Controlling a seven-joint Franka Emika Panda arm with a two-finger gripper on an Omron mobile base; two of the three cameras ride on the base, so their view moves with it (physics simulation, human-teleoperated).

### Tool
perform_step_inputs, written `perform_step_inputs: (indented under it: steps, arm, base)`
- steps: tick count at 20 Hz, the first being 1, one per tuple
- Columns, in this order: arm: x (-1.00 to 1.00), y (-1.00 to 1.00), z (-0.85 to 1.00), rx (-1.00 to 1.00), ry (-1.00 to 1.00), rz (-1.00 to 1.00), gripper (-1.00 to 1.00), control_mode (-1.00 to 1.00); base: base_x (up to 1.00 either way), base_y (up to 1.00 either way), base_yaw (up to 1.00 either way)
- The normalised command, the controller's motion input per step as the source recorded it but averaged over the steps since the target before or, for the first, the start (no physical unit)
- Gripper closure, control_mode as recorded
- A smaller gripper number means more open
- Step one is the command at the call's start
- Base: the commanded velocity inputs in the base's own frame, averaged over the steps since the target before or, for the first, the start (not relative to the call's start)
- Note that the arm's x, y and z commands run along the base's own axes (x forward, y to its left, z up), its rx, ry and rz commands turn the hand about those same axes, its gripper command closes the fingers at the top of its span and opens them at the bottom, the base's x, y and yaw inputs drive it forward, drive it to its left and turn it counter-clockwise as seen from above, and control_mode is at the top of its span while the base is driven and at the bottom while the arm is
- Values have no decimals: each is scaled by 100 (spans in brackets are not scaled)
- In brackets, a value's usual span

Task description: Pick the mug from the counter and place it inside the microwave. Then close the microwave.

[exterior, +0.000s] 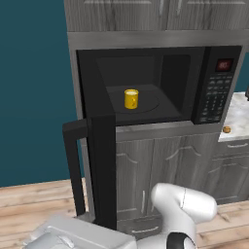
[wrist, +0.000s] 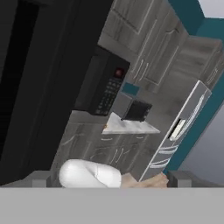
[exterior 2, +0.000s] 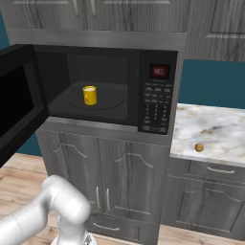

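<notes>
The yellow mug point(exterior: 131, 98) point(exterior 2: 89, 95) stands upright on the turntable inside the black microwave point(exterior: 216, 87) point(exterior 2: 155, 103). The microwave door point(exterior: 102, 170) point(exterior 2: 14, 105) hangs wide open to the left, and its bar handle point(exterior: 73, 165) faces away from the oven. In the hand view, that door point(wrist: 43, 87) rises as a large black slab on the left, close to my gripper point(wrist: 110, 178). The gripper is open, its fingertips point(wrist: 39, 177) far apart with nothing between them. The marble counter point(exterior: 238, 116) point(exterior 2: 215, 127) lies right of the microwave.
A tiny brown round lump point(exterior: 226, 129) point(exterior 2: 199, 147) sits near the counter's front edge. Grey woodgrain cabinets point(exterior: 141, 170) point(exterior 2: 110, 177) stand below the microwave. In the hand view, a dark grey boxy appliance point(wrist: 137, 111) rests on the counter beside a steel fridge point(wrist: 183, 127).
</notes>
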Motion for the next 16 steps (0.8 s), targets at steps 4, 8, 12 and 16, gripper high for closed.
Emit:
perform_step_inputs:
  steps: [4,8,12,16]
  arm:
    - [27,11,-20,-3,14,-1,-100,-100]
    - [26,11,-19,-6,8,-2,-100,-100]
    - [11,24,-3,-6,0,-1,-100,-100]
    - [0,41,0,-4,-3,0,-100,-100]
  base:
    - [0,0,0]
    - [0,0,0]
    - [0,0,0]
    - [0,0,0]
